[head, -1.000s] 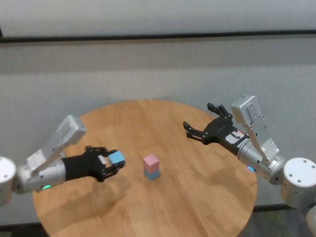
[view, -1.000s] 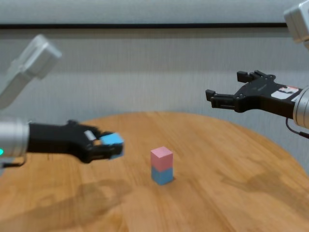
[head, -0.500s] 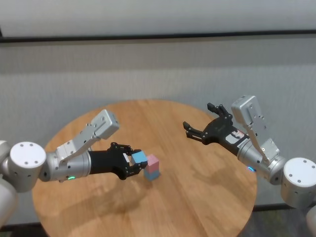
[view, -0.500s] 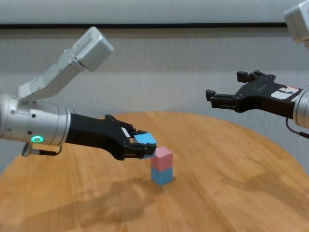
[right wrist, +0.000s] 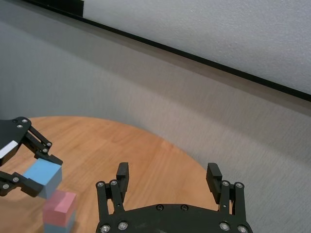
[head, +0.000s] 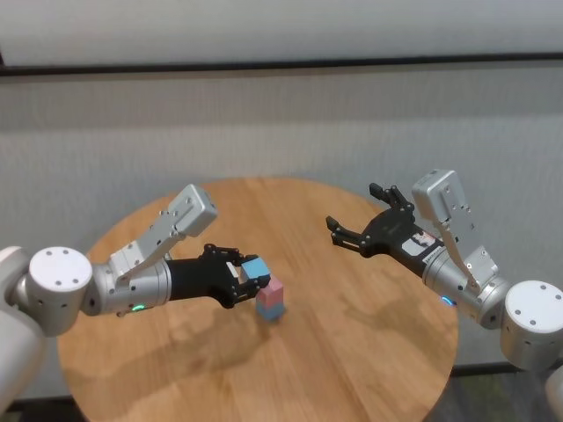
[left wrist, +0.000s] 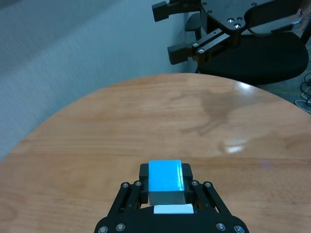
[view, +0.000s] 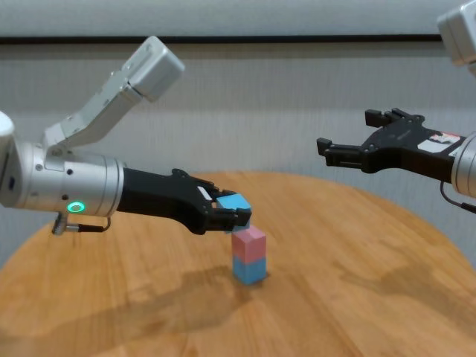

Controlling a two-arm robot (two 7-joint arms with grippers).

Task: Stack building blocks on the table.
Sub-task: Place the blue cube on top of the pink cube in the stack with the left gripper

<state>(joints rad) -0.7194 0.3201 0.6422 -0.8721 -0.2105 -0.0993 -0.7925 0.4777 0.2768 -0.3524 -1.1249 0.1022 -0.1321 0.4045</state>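
Chest view: my left pincer [view: 232, 210] pinches the blue block [view: 233, 202] just above-left of the pink block [view: 248, 242] stacked on the table [view: 357, 297]. I'd centre it squarely before lowering. Right pincer [view: 349, 145] hangs spread.

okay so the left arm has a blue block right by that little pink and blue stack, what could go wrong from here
1. The left end effector holds the blue block above and left of the pink block, not centred; released here, it would likely tip off.
2. Its fingers hang close to the pink block, so a sideways correction could knock it off the bottom blue block.

The right end effector is open, well away.
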